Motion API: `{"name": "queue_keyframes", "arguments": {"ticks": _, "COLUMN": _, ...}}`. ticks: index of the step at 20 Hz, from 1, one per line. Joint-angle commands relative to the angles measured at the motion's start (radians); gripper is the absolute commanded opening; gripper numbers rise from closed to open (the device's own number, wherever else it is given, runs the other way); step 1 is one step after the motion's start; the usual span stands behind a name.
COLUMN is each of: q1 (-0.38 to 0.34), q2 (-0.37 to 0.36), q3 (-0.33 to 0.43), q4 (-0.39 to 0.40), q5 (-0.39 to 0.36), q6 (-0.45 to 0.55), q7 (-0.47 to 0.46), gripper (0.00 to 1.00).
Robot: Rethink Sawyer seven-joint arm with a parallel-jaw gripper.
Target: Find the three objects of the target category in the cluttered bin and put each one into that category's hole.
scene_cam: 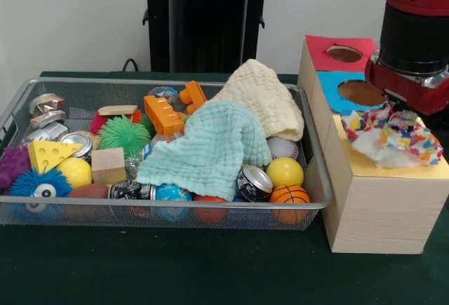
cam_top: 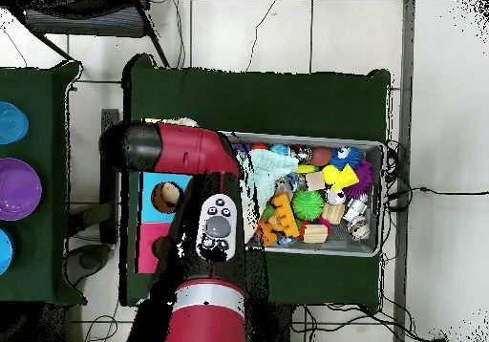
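Note:
The wire mesh bin holds many toys, cans and balls, with a mint cloth and a cream cloth lying on top. A crumpled white wrapper with coloured spots lies on the yellow-topped wooden box to the right of the bin and covers its hole. My gripper comes down from the red and black arm right onto the wrapper's top; the wrapper hides its tips. No other spotted wrapper shows in the bin. In the overhead view the arm hides the gripper, the wrapper and the yellow box.
A blue-surrounded hole and a red-surrounded hole sit behind the yellow box. Orange bricks, a green spiky ball, a cheese wedge and a basketball lie in the bin. The bin also shows overhead.

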Motion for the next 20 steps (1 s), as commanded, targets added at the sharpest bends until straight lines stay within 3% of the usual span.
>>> {"name": "queue_keyframes", "arguments": {"ticks": 1, "q1": 0.046, "q2": 0.002, "q3": -0.043, "q4": 0.057, "q5": -0.063, "q6": 0.237, "q7": 0.110, "gripper": 0.00}}
{"name": "queue_keyframes", "arguments": {"ticks": 6, "q1": 0.108, "q2": 0.009, "q3": -0.118, "q4": 0.051, "q5": -0.069, "q6": 0.184, "q7": 0.190, "gripper": 0.00}}
{"name": "queue_keyframes", "arguments": {"ticks": 15, "q1": 0.185, "q2": 0.164, "q3": -0.230, "q4": -0.067, "q5": -0.004, "q6": -0.052, "q7": 0.334, "gripper": 0.00}}
{"name": "queue_keyframes", "arguments": {"ticks": 20, "q1": 0.217, "q2": 0.221, "q3": -0.308, "q4": -0.124, "q5": 0.026, "q6": -0.088, "q7": 0.371, "gripper": 0.00}}
